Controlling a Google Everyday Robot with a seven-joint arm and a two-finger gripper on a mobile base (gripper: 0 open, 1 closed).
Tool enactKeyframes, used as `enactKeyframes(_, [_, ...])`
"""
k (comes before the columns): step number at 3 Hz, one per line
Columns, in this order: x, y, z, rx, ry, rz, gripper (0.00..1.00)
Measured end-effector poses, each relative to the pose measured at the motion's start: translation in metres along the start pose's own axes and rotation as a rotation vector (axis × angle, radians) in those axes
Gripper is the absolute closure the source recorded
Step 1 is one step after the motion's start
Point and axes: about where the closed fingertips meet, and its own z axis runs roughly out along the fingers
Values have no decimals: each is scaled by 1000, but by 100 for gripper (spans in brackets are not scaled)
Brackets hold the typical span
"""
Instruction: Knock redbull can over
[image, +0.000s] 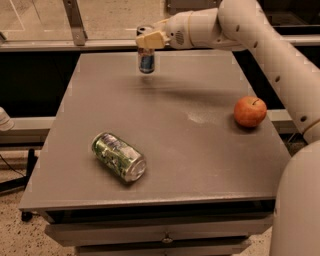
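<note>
The redbull can (146, 61) is slim, blue and silver, and hangs upright just above the far part of the grey table (200, 165), left of its middle. My gripper (150, 39) reaches in from the right and is level with the can's top rim, gripping the can between its fingers. The white arm stretches from the right side of the view across the far part of the table. The can's top is partly hidden by the gripper.
A fatter green-patterned can (119, 156) lies on its side at the front left of the table. A red apple (250, 111) sits near the right edge. A railing and a dark gap lie behind the far edge.
</note>
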Motion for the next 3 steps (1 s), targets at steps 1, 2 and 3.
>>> enactKeyframes(1, [-8,1,-24,-29,99,-108,100])
enactKeyframes(2, [-1,8,-41,-80,273,-223,100])
enactKeyframes(3, [23,34,-49,-198,459,-314,100])
